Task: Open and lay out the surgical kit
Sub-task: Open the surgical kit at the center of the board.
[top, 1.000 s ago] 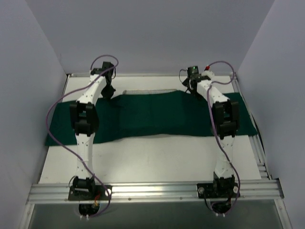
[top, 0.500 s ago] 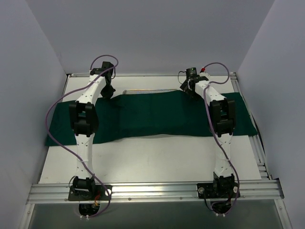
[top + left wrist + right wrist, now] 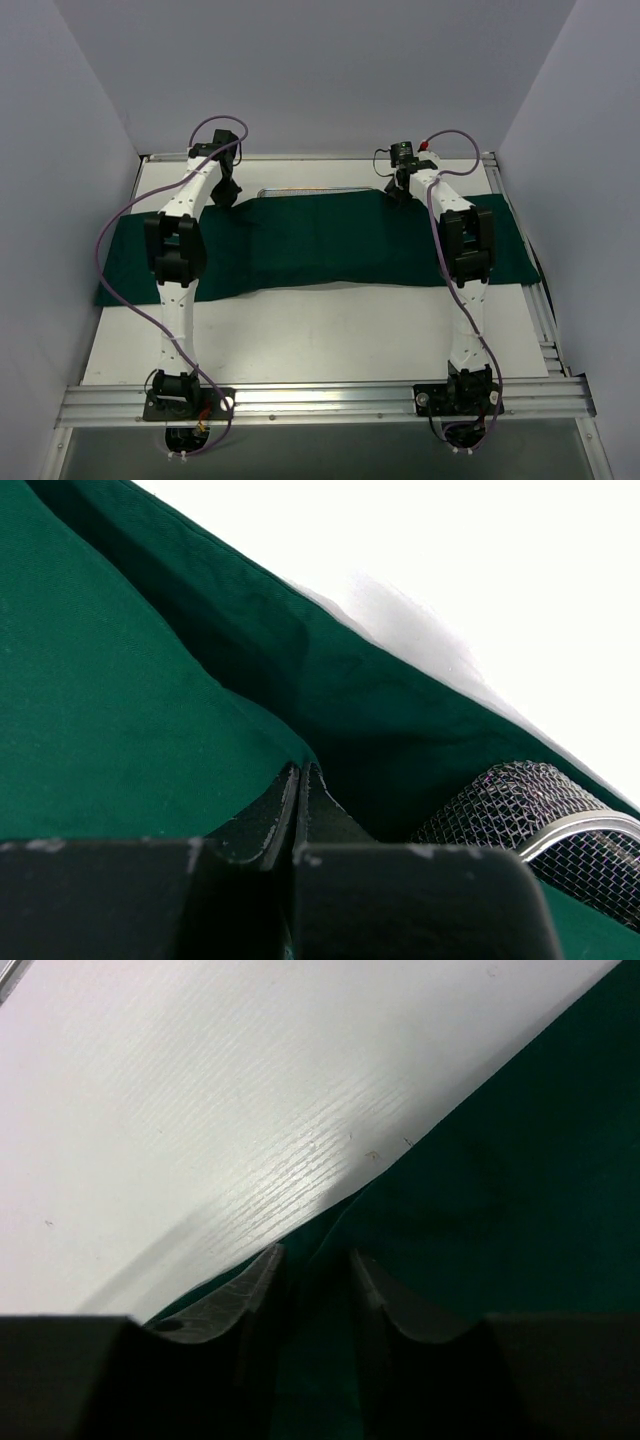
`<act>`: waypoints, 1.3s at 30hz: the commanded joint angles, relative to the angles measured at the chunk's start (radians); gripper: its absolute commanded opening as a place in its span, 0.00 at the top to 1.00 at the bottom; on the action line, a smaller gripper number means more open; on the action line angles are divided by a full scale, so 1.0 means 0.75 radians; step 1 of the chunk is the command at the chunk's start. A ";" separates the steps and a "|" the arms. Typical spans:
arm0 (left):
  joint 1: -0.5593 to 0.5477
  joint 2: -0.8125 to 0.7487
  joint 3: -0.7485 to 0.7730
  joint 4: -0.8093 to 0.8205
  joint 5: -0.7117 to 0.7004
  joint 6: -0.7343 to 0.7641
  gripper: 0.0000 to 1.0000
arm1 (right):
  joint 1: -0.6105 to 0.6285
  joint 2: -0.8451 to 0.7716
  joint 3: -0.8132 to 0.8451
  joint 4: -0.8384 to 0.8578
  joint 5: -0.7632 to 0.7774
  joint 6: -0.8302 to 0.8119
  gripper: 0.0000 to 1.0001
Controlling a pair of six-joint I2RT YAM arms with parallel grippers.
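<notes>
Left arm (image 3: 175,262): white, jointed, stretched forward from its base, elbow raised, wrist bent down at the far side of the white bench (image 3: 330,330). Left claw (image 3: 228,190): black fingers (image 3: 262,820) pressed flat together with no gap, tips pinching a fold of the dark green cloth wrap (image 3: 110,700). Right arm (image 3: 466,255): same forward reach, wrist pitched down. Right claw (image 3: 312,1255): two dark fingers (image 3: 245,1295) a narrow gap apart, pointing down, straddling the cloth's edge; contact of the pads not discernible
</notes>
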State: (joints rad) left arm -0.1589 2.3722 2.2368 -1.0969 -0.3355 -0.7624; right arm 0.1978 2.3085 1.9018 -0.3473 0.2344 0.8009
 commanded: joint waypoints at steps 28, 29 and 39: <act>0.040 -0.303 -0.147 0.074 -0.180 0.133 0.98 | -0.026 -0.268 -0.095 -0.063 0.152 -0.135 1.00; 0.040 -0.322 -0.182 0.080 -0.185 0.143 0.98 | -0.026 -0.284 -0.110 -0.056 0.154 -0.141 1.00; 0.036 -0.569 -0.427 0.162 -0.246 0.192 0.98 | -0.033 -0.495 -0.276 -0.038 0.178 -0.188 1.00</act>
State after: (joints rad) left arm -0.1596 2.0418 1.9568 -1.0031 -0.3824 -0.6704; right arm 0.2020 2.0262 1.7191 -0.3599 0.2642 0.7033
